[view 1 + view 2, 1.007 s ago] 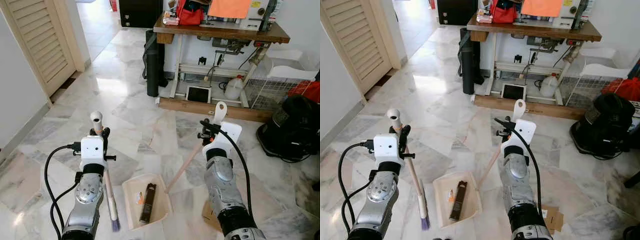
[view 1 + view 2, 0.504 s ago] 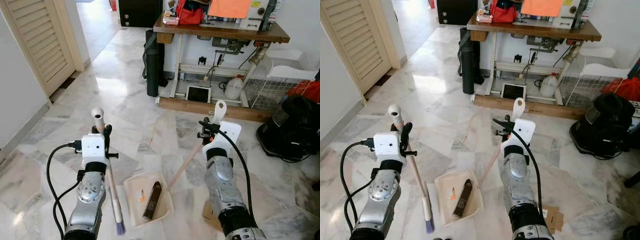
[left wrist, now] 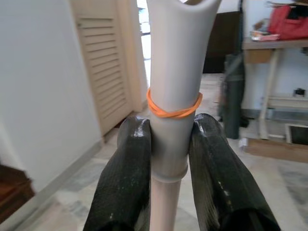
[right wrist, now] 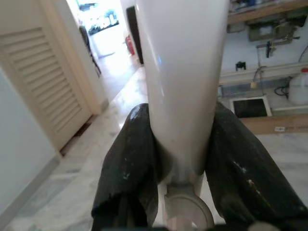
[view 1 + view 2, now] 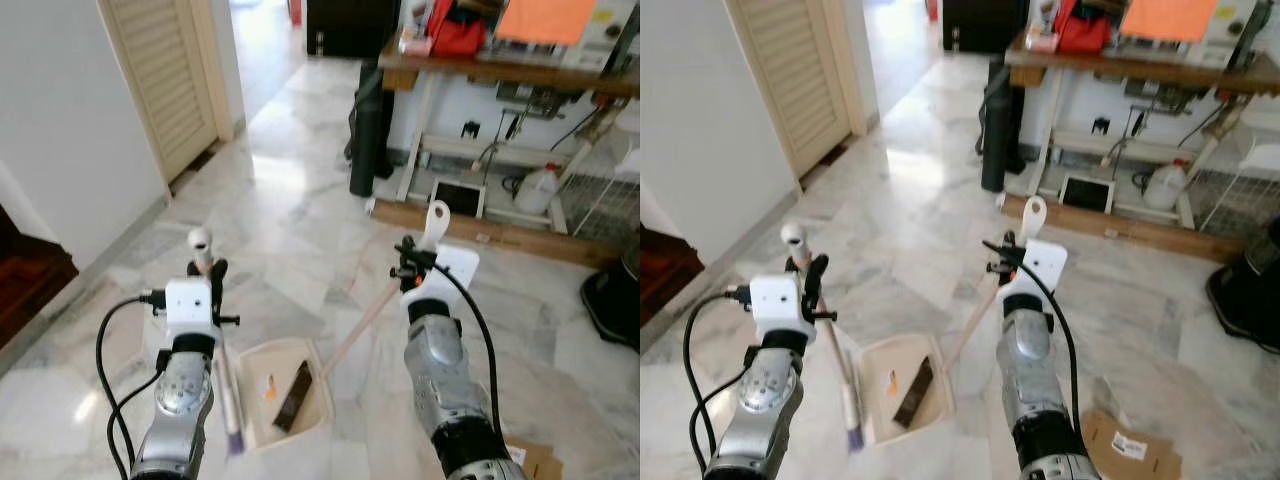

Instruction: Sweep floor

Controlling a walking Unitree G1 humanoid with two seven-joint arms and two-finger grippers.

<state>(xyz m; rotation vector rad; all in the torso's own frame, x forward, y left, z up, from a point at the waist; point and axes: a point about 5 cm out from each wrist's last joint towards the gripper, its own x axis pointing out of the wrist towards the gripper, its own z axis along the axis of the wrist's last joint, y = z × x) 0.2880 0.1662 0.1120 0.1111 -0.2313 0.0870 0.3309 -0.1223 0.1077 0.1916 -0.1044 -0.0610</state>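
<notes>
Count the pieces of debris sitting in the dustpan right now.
2. A dark flat strip lies diagonally across the middle of the dustpan, and a small orange scrap sits just to its left. Blur could hide smaller bits.

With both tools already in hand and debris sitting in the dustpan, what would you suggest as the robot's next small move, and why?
Probably keep the dustpan level while carrying it off. The right gripper is shut on the dustpan handle, and a dark piece and an orange scrap lie loose in the tray. The left gripper is shut on the broom handle, bristles beside the pan, so tilting risks a spill.
</notes>
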